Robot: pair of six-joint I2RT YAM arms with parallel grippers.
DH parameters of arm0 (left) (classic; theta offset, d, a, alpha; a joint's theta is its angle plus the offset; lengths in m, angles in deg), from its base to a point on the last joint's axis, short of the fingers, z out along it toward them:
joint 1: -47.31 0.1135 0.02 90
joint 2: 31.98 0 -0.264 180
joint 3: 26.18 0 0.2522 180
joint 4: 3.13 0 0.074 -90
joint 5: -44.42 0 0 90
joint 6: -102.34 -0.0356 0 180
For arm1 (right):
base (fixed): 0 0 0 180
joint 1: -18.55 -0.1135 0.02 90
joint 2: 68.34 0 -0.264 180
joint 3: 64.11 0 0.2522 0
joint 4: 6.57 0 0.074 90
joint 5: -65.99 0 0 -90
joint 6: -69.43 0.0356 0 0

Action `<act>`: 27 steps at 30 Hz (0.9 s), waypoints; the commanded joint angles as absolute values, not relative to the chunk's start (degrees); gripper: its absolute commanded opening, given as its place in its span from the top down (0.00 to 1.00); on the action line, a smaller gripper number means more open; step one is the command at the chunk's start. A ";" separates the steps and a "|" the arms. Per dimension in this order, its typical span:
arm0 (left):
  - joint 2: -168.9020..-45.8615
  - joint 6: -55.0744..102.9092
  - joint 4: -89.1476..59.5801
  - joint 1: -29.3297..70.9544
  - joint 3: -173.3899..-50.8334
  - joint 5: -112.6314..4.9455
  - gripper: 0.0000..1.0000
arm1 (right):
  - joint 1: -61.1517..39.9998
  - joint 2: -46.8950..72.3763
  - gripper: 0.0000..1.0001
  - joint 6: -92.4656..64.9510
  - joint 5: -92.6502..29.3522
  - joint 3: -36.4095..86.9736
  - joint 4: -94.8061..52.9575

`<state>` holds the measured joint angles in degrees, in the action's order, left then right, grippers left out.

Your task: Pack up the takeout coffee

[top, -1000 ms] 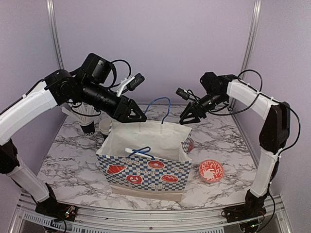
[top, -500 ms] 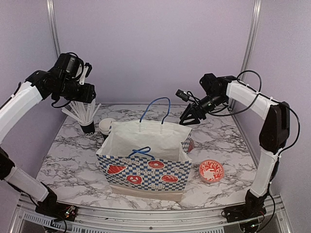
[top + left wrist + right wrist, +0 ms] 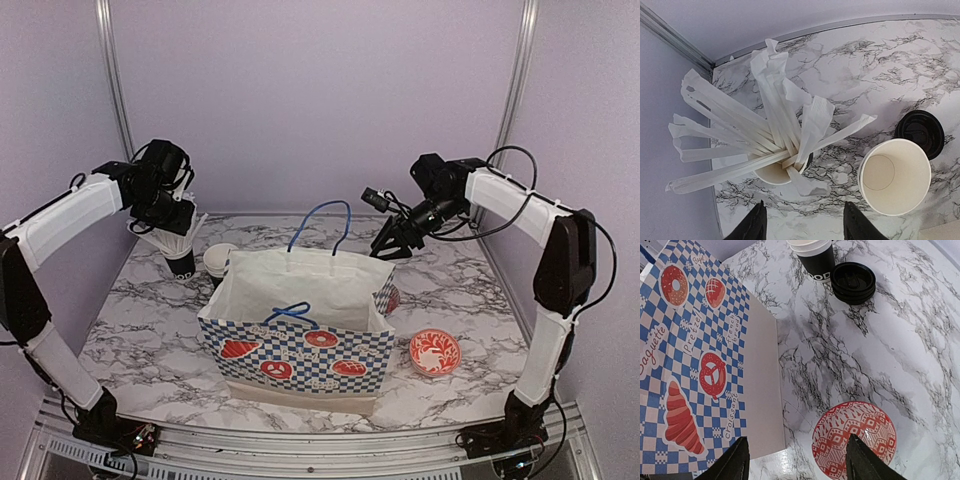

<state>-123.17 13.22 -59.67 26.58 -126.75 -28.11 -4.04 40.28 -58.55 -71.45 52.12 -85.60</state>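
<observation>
Upper left of top view: left gripper (image 3: 180, 218), fingers apart, above straw cup (image 3: 181, 260). Just right, behind bag (image 3: 300, 350): open takeout coffee cup (image 3: 218, 260) beside its black lid (image 3: 920, 132). Upper right: right gripper (image 3: 386, 243), fingers apart, holding nothing.

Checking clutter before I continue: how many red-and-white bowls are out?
2. One bowl lies in the open right of the paper bag; the other bowl is close by the bag's right side, partly hidden by it. More could be hidden behind the bag.
</observation>
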 commanded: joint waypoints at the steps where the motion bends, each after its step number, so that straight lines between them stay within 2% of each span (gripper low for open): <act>1: -125.77 10.43 -56.89 27.01 -127.45 -26.65 0.50 | -3.95 39.88 0.37 -58.71 -71.80 52.53 -85.04; 4: -126.42 10.24 -55.99 27.19 -127.76 -25.97 0.55 | -3.95 40.18 0.37 -58.72 -71.98 52.48 -85.02; 7: -126.94 9.56 -55.27 27.23 -127.72 -25.47 0.68 | -3.95 40.53 0.38 -58.82 -72.02 52.47 -85.02; 11: -127.07 9.28 -55.25 27.26 -128.00 -25.88 0.77 | -3.95 40.95 0.38 -58.96 -72.17 52.39 -85.10; 23: -120.95 7.77 -57.08 27.19 -127.81 -23.49 0.99 | -3.95 42.64 0.39 -59.24 -72.64 53.45 -85.68; 27: -118.87 8.56 -60.03 27.06 -129.29 -23.32 1.00 | -3.95 43.46 0.39 -59.33 -73.00 54.11 -86.04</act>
